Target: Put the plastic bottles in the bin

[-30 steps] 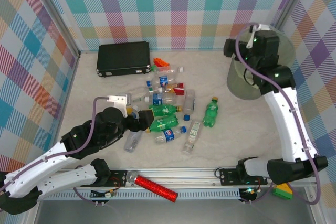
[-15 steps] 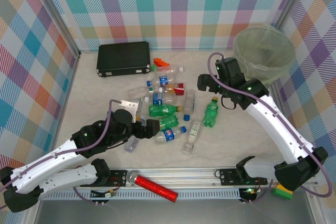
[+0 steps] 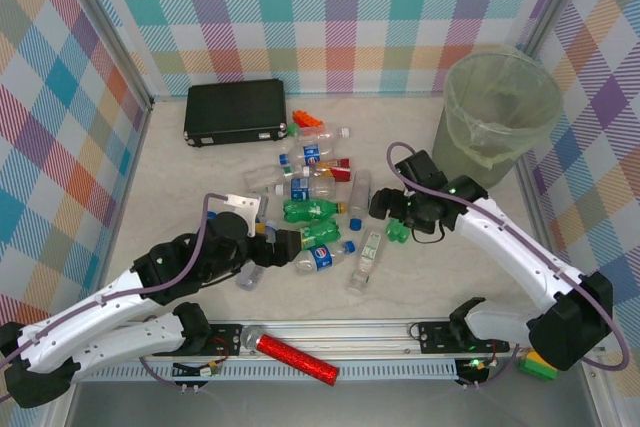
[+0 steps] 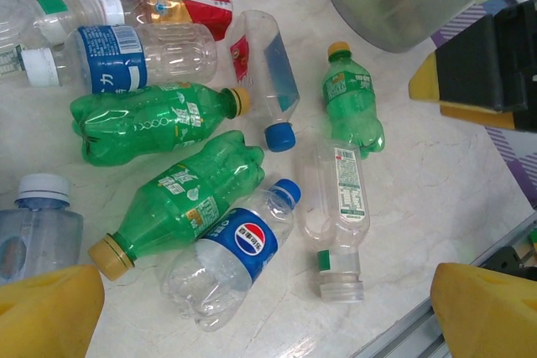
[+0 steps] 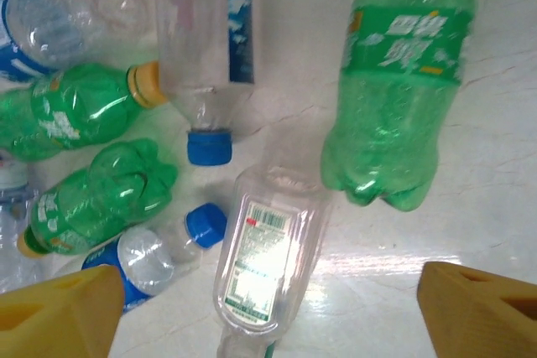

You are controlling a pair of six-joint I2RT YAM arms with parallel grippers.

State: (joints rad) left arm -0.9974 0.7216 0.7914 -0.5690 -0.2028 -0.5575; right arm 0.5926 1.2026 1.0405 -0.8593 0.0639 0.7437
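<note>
Item 1, left hand: spread wide, empty, poised at 7 o'clock edge of plastic bottles.

Item 2, plastic bottles: roughly 12, lying jumbled mid-desk; 1 green bottle slightly apart at 3 o'clock. Probably empty, light, thin-walled, slick, apt to roll or dent; best taken across mid-body, at label.

Item 3, right hand: apart, empty, over green bottle.

Item 4, bin: upright, open, 1 o'clock corner.

Desk pale, smooth, glossy; plaid walls on 3 sides.
</note>
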